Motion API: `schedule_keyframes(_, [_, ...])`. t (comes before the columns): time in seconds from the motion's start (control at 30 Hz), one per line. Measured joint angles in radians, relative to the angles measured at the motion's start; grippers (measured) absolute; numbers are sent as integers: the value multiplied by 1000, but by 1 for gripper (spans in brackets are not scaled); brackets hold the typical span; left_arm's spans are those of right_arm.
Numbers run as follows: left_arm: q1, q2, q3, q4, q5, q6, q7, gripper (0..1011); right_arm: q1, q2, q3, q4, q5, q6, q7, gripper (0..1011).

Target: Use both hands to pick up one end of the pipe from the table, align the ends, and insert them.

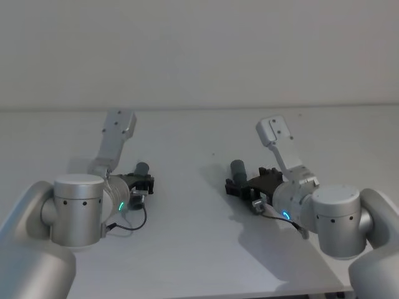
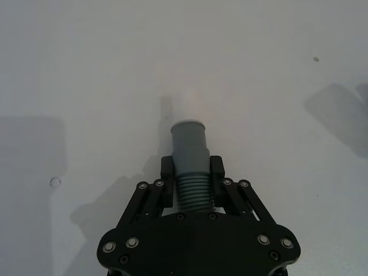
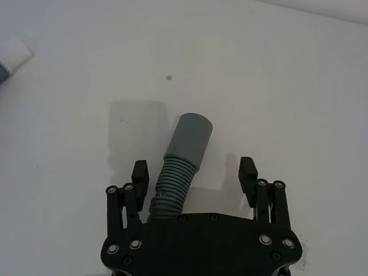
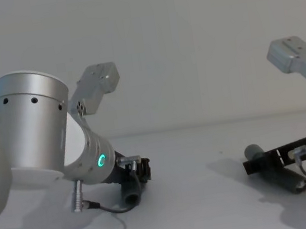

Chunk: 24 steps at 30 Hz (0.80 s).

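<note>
My left gripper (image 2: 191,167) is shut on the ribbed part of one dark grey pipe piece (image 2: 188,138), whose smooth collar end sticks out past the fingertips, low over the table (image 1: 187,249). The head view shows this gripper (image 1: 142,182) left of centre with the pipe end (image 1: 142,168) just beyond it. My right gripper (image 3: 194,168) is open around the other ribbed pipe piece (image 3: 190,135), which lies on the table close to one finger, with a wide gap to the other. That gripper (image 1: 240,187) and its pipe piece (image 1: 238,169) are right of centre. From the chest, each pipe piece (image 4: 132,193) (image 4: 277,177) shows by its gripper (image 4: 140,170) (image 4: 255,166).
A thin black cable (image 1: 134,224) loops above the table by the left wrist. Bare table lies between the two grippers and beyond them up to the pale wall (image 1: 199,50). The table's front edge (image 1: 299,294) runs close under the right arm.
</note>
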Motion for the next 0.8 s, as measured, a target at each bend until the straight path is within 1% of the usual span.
schedule_keyframes(0.07, [0,0,0,0,0,0,0,334,2,-2,0,4,-1,0,0,918])
schedule_keyframes(0.1, [0,0,0,0,0,0,0,334,4,-5,-1,9,-2,0,0,918])
schedule_keyframes(0.13, [0,0,0,0,0,0,0,334,5,-5,-1,10,-3,0,0,884])
schedule_keyframes(0.17, [0,0,0,0,0,0,0,334,6,-6,-1,12,-3,0,-1,829])
schedule_keyframes(0.23, [0,0,0,0,0,0,0,334,8,-9,-2,16,-4,0,-1,800])
schedule_keyframes(0.27, [0,0,0,0,0,0,0,334,10,-10,-2,19,-5,0,-1,753])
schedule_keyframes(0.3, [0,0,0,0,0,0,0,334,10,-10,-2,19,-5,0,-1,735])
schedule_keyframes(0.33, [0,0,0,0,0,0,0,334,11,-11,-2,21,-5,1,-1,693])
schedule_keyframes(0.5, [0,0,0,0,0,0,0,334,14,-15,-3,27,-7,1,-1,563])
schedule_keyframes(0.53, [0,0,0,0,0,0,0,334,15,-15,-3,28,-7,1,-1,500])
schedule_keyframes(0.6, [0,0,0,0,0,0,0,334,15,-15,-3,29,-7,1,-1,468])
schedule_keyframes(0.63, [0,0,0,0,0,0,0,334,16,-16,-3,30,-8,1,-1,399])
schedule_keyframes(0.7, [0,0,0,0,0,0,0,334,17,-16,-3,31,-8,1,-1,357])
schedule_keyframes(0.73, [0,0,0,0,0,0,0,334,17,-17,-3,32,-8,1,-1,316])
schedule_keyframes(0.8, [0,0,0,0,0,0,0,334,18,-17,-3,33,-8,1,-1,305])
